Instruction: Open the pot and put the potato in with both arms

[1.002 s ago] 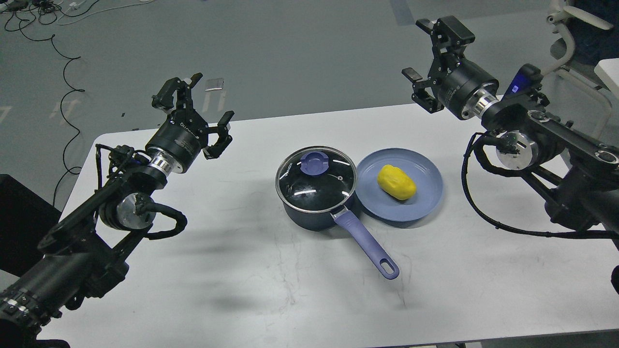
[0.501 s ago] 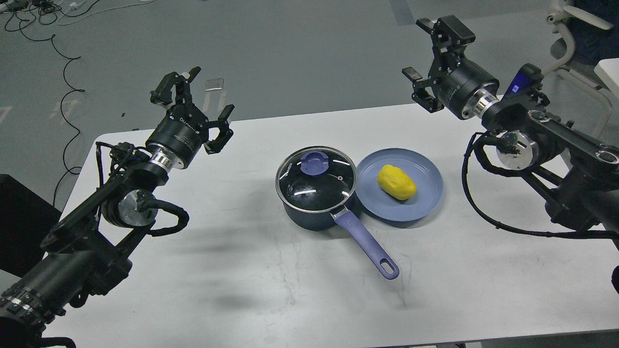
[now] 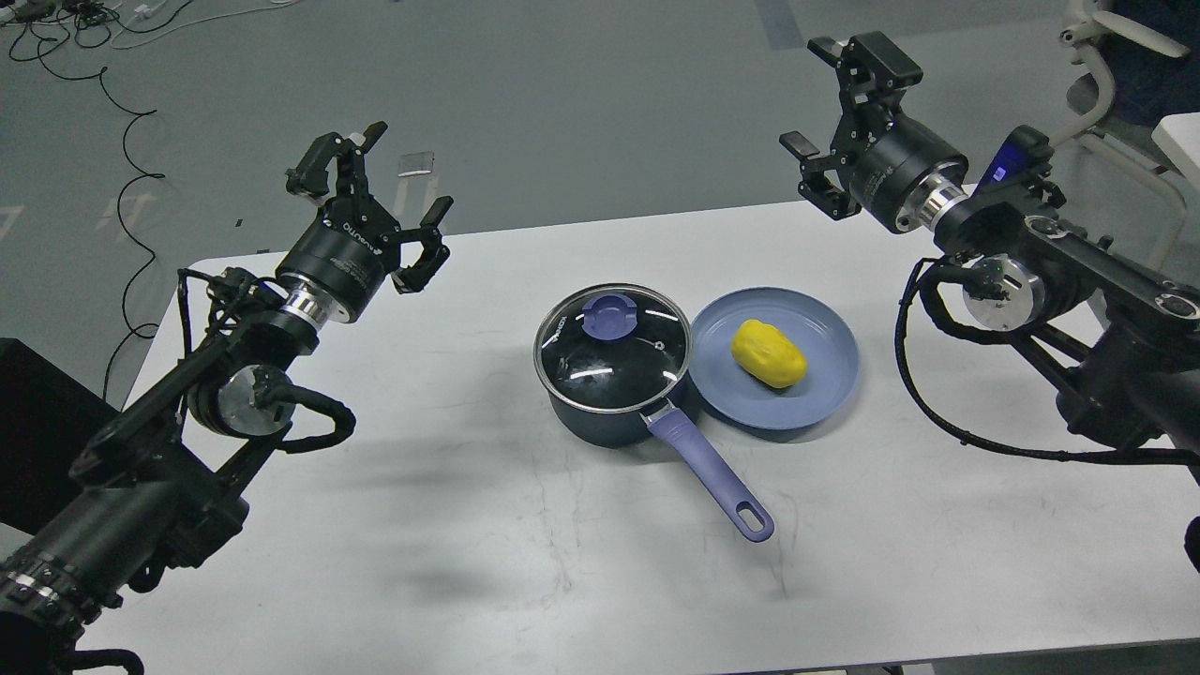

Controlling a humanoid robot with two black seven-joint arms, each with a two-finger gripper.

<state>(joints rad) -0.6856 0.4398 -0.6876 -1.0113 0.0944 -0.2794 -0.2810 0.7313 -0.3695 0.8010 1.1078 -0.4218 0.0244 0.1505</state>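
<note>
A dark pot (image 3: 600,412) stands mid-table with a glass lid (image 3: 612,349) on it. The lid has a purple knob (image 3: 608,315). The pot's purple handle (image 3: 712,473) points toward me and to the right. A yellow potato (image 3: 769,353) lies on a blue plate (image 3: 825,375) touching the pot's right side. My left gripper (image 3: 394,183) is open and empty, raised above the table's far left, well left of the pot. My right gripper (image 3: 814,94) is open and empty, raised beyond the table's far edge, above and behind the plate.
The white table (image 3: 525,544) has a far edge behind the pot. Cables (image 3: 122,141) lie on the grey floor at the far left. A white chair (image 3: 1116,84) stands at the far right. A black box (image 3: 37,422) sits at the left edge.
My left gripper has risen slightly. The right arm, pot, lid and potato have not moved.
</note>
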